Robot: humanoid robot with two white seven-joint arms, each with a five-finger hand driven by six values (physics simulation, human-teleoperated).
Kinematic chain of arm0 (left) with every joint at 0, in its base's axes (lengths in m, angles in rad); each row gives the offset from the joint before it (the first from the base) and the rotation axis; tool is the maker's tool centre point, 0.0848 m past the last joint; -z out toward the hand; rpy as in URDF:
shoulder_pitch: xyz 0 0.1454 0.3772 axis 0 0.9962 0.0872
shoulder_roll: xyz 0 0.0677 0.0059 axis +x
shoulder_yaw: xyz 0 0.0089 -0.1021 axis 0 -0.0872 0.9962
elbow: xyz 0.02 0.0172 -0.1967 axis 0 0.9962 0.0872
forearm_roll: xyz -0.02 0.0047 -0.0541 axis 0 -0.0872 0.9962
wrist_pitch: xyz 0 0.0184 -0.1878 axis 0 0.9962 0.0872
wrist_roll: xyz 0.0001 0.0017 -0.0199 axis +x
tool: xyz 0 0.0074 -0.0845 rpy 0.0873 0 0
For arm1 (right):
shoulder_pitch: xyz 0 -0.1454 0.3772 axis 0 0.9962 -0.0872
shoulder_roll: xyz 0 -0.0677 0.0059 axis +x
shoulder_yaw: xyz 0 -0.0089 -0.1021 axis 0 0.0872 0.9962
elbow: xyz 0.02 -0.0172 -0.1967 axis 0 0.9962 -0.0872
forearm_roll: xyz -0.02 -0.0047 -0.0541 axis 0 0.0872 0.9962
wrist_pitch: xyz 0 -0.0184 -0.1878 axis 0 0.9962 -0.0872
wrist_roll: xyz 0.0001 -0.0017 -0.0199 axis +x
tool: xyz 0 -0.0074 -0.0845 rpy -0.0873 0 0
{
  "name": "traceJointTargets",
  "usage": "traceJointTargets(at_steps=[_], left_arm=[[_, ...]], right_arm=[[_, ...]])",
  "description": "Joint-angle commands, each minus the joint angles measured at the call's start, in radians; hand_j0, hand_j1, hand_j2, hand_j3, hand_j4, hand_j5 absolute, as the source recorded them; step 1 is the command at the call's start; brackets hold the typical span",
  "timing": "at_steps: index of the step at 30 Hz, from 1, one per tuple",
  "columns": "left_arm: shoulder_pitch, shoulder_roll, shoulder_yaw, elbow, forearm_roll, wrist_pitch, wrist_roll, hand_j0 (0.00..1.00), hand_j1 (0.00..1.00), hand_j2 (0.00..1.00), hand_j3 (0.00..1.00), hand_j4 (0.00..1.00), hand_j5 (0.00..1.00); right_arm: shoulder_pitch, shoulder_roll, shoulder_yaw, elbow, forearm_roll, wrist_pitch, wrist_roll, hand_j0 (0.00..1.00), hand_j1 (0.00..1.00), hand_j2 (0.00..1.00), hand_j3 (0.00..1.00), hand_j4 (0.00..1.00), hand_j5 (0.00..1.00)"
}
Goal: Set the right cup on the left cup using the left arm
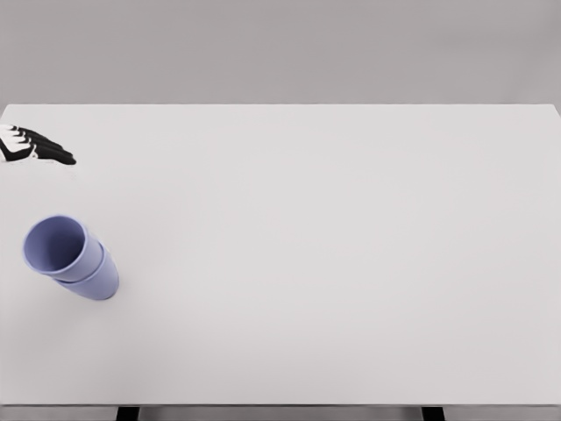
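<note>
Nested cups (74,260), left robot hand (37,146) outstretched

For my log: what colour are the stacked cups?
Light blue-purple stacked cups, head view.

Left hand barely peeking in at the left edge

Only the left hand (35,146) shows, and just part of it: dark fingers (54,154) stretched out flat and close together, tips pointing right and a touch downward, holding nothing. A few white bits sit back toward the knuckles, right at the frame edge. Wrist and arm are cut off past the edge, so can't say how they're angled. The right arm isn't visible anywhere.
</note>
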Motion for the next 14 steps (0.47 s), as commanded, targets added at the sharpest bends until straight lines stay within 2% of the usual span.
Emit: traceJointTargets(at_steps=[1,3,4,7,10,14], left_arm=[[0.0,-0.036,0.04,-0.001,0.061,0.003,0.0,1.0,1.0,1.0,1.0,1.0,1.0],[-0.014,-0.117,0.086,-0.005,0.076,0.003,0.0,1.0,1.0,1.0,1.0,1.0,1.0],[-0.037,-0.167,0.086,-0.019,0.08,0.003,0.0,1.0,1.0,1.0,1.0,1.0,1.0],[-0.049,-0.309,0.08,-0.03,0.081,0.003,0.0,1.0,1.0,1.0,1.0,1.0,1.0],[-0.06,-0.404,0.075,-0.042,0.08,0.003,0.0,1.0,1.0,1.0,1.0,1.0,1.0],[-0.063,-0.487,0.051,-0.041,0.073,0.003,0.0,1.0,1.0,1.0,1.0,1.0,1.0]], right_arm=[[0.0,0.0,0.0,0.0,0.0,0.0,0.0,1.0,1.0,1.0,1.0,1.0,1.0],[0.0,0.0,0.0,0.0,0.0,0.0,0.001,1.0,1.0,1.0,1.0,1.0,1.0],[0.0,0.0,0.0,0.0,0.0,0.0,0.0,1.0,1.0,1.0,1.0,1.0,1.0],[0.0,0.0,0.0,0.0,0.0,0.0,0.001,1.0,1.0,1.0,1.0,1.0,1.0],[0.0,0.0,0.0,0.0,0.0,0.0,0.0,1.0,1.0,1.0,1.0,1.0,1.0],[0.0,0.0,0.0,0.0,0.0,0.0,0.0,1.0,1.0,1.0,1.0,1.0,1.0]])
